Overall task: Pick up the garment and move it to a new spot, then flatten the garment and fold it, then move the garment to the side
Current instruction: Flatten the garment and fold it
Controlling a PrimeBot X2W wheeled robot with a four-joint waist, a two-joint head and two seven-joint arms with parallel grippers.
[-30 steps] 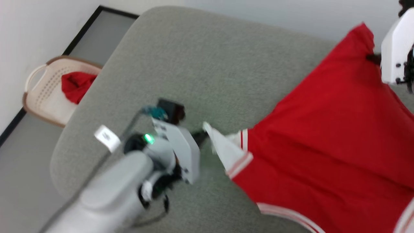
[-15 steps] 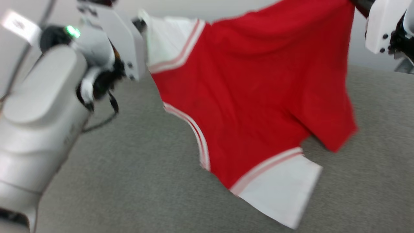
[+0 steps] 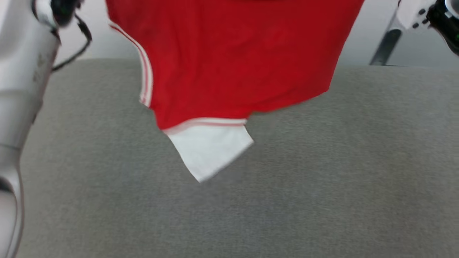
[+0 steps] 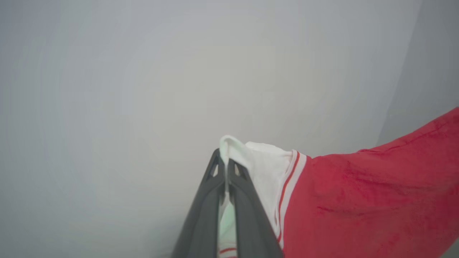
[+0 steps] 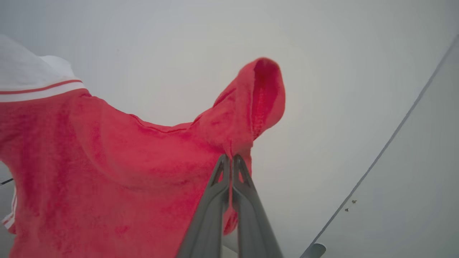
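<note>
The garment (image 3: pixel 229 57), a red shirt with white sleeves, hangs spread in the air above the grey cushion. One white sleeve (image 3: pixel 209 150) dangles lowest, clear of the surface. In the left wrist view my left gripper (image 4: pixel 226 157) is shut on the other white sleeve (image 4: pixel 265 168). In the right wrist view my right gripper (image 5: pixel 231 159) is shut on a bunched red edge of the garment (image 5: pixel 247 114). My left forearm (image 3: pixel 18 89) stands at the head view's left edge, and part of my right wrist (image 3: pixel 430 14) is at its top right.
The grey upholstered cushion (image 3: pixel 322 179) lies broad and flat beneath the hanging cloth. A pale wall is behind it, with a dark slanted post (image 3: pixel 383 46) at the upper right.
Both arms have lifted the garment off the cushion, so it now hangs free. The head camera has also swung; the basket at the left has left the view.
</note>
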